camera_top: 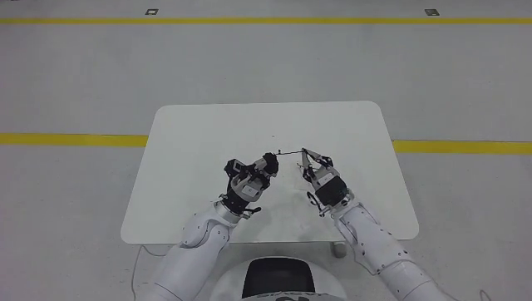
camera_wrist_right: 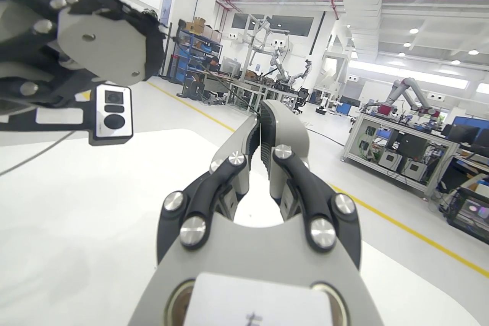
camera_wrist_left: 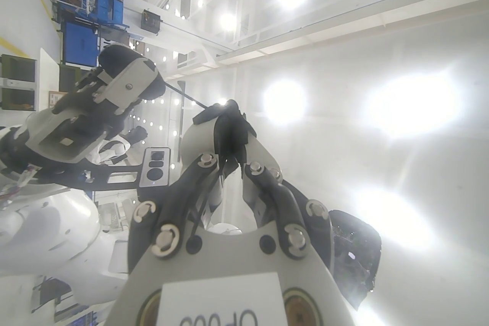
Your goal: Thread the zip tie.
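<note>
A thin black zip tie spans the gap between my two grippers, well above the white table. My left gripper, with black pads, is shut on one end of it; in the left wrist view the zip tie runs into the left gripper's closed tips. My right gripper, with grey fingers, is shut on the other end. In the right wrist view the zip tie leaves the right gripper's pressed fingertips as a fine line toward the left gripper. How the ends sit between the pads is hidden.
Both grippers hang over the table's middle, toward its near edge. Bare tabletop lies all around them. A yellow floor line runs past the table on both sides. Workbenches stand far off in the room.
</note>
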`<state>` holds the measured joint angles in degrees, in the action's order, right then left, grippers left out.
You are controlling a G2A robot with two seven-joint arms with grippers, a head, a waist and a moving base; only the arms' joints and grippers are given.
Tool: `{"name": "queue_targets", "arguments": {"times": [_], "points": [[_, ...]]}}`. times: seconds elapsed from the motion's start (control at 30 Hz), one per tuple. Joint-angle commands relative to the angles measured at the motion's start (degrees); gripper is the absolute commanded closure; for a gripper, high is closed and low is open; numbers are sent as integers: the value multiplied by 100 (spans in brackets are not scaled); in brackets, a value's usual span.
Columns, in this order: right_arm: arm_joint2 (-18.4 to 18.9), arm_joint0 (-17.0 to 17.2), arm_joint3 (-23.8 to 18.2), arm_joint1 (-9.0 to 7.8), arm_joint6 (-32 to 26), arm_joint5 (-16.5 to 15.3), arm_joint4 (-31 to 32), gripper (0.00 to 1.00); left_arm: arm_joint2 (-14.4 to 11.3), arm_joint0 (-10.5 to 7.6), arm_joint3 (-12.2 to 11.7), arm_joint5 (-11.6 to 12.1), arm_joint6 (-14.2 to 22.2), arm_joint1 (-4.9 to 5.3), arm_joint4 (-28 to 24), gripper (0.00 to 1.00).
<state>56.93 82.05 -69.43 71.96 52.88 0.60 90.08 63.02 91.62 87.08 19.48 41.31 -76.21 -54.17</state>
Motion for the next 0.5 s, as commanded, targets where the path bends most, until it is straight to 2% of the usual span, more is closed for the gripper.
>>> {"name": "queue_targets", "arguments": {"times": [0.0,0.23,0.3,0.37,0.4,0.43,0.47], "points": [[-277,-139,118,-86,-23,323,-12,100,2,2,4,0,-2,1,0,100],[-1523,-735,515,-471,-93,1311,-12,100,-6,6,2,0,0,2,-24,100],[-1683,-799,479,-537,-168,1406,-12,100,-11,5,4,0,2,3,-27,100],[-1666,-764,352,-592,-175,1325,-12,100,-11,5,10,0,2,4,-32,100],[-1620,-726,280,-613,-116,1182,-37,89,-9,6,13,0,2,5,-35,100],[-1551,-691,237,-636,-62,1089,-62,56,-7,9,16,0,3,6,-37,100],[-1474,-646,175,-664,3,982,-57,0,-4,12,19,0,2,7,-36,100]]}}
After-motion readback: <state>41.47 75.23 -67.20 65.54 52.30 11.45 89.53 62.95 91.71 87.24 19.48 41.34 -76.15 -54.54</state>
